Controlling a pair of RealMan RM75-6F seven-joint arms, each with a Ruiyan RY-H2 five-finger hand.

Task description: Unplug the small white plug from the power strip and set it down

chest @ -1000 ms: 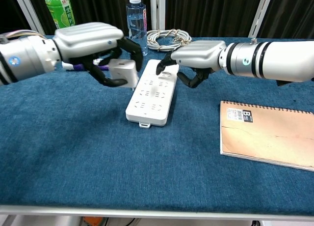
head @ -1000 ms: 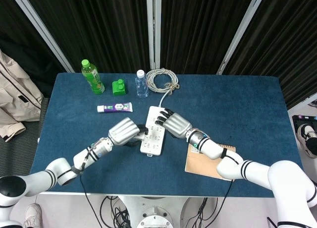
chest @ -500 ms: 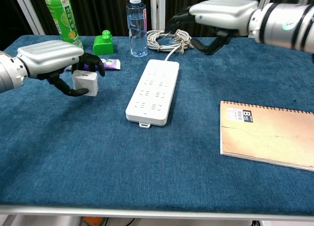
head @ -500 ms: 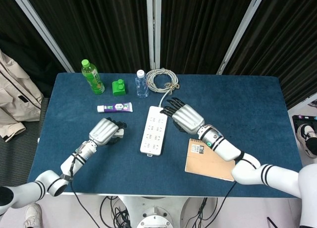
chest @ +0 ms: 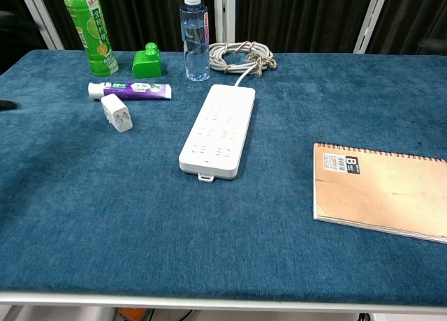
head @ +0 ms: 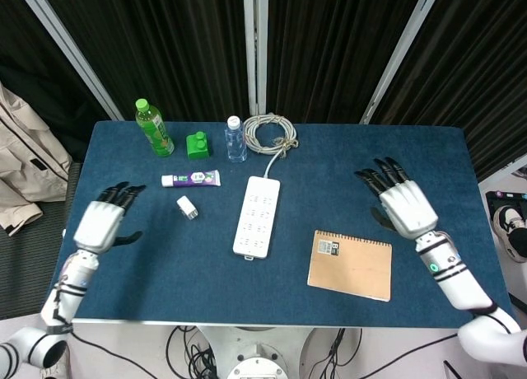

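The small white plug [head: 187, 207] [chest: 116, 113] lies on its side on the blue table, prongs showing, left of the white power strip [head: 256, 216] [chest: 217, 129] and just below the toothpaste tube. No plug sits in the strip. My left hand [head: 102, 222] hovers open near the table's left edge, well clear of the plug. Far out at the right side, my right hand [head: 401, 203] is open too, with its fingers spread. Neither hand holds anything. The chest view shows only a dark fingertip at its left edge.
A green bottle [head: 153, 128], a green block [head: 198, 144], a water bottle [head: 235, 139] and the coiled cable [head: 269, 133] stand along the back. A toothpaste tube [head: 191, 179] lies above the plug. A brown notebook [head: 351, 264] lies front right.
My left hand let go of the plug on the table and drew back to the left edge. My right hand pulled away from the strip to the far right.
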